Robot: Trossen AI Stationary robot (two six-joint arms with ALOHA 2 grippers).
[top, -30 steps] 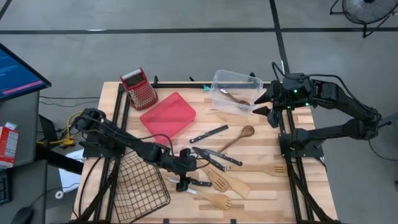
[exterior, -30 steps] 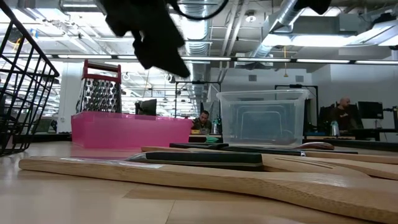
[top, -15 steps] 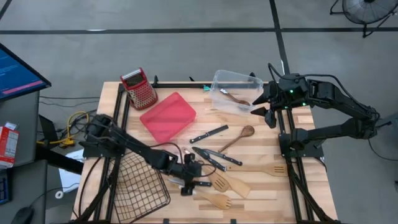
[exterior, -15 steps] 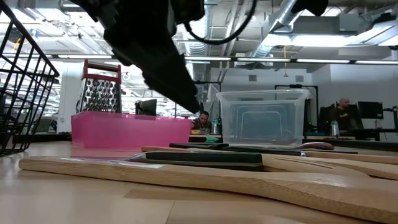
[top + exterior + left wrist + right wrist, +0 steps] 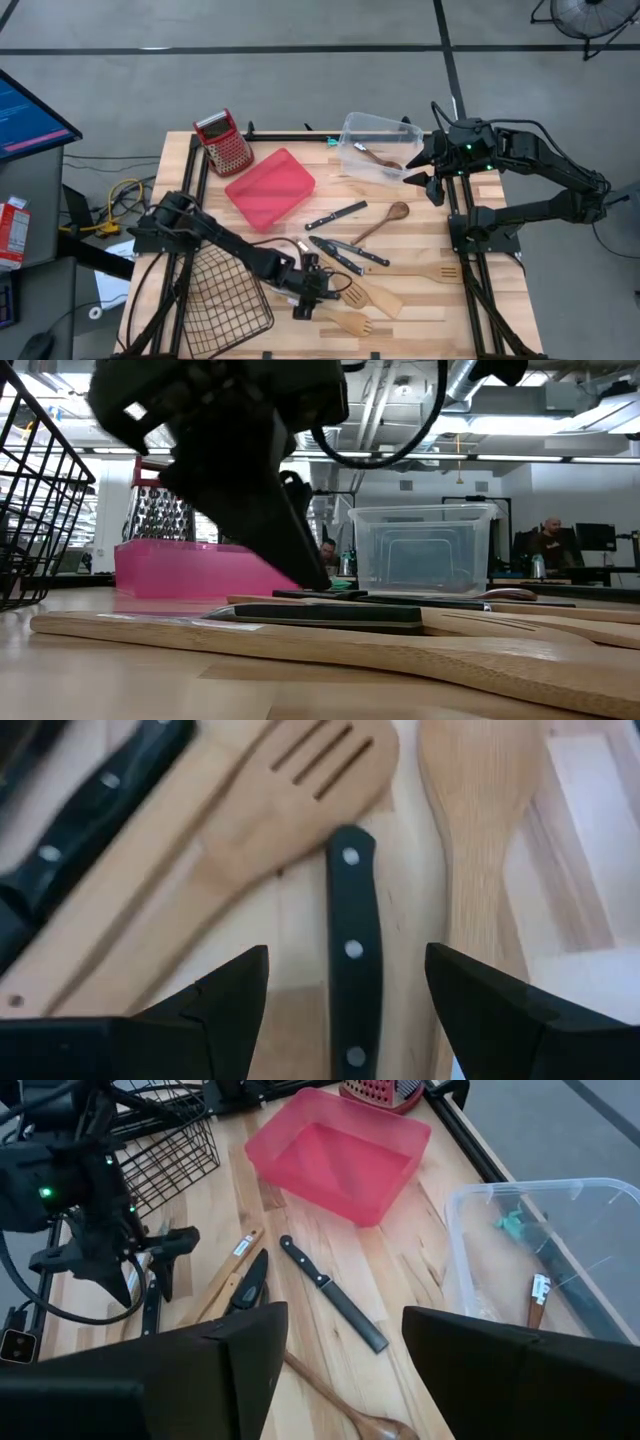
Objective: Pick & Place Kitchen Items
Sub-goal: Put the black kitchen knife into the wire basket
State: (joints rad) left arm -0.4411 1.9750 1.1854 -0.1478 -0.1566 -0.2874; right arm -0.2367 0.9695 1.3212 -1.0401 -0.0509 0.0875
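Knives and wooden utensils [image 5: 350,262] on table, wooden spoon [image 5: 378,157] in clear bin [image 5: 378,146], both jaws released.

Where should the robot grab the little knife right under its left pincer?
Probably by the black handle, coming straight down from above. The knife lies flat on the table, so only its top and two long sides are free. The open left pincer already straddles the handle, one finger on each side. The slotted turner lies close by, so go carefully.
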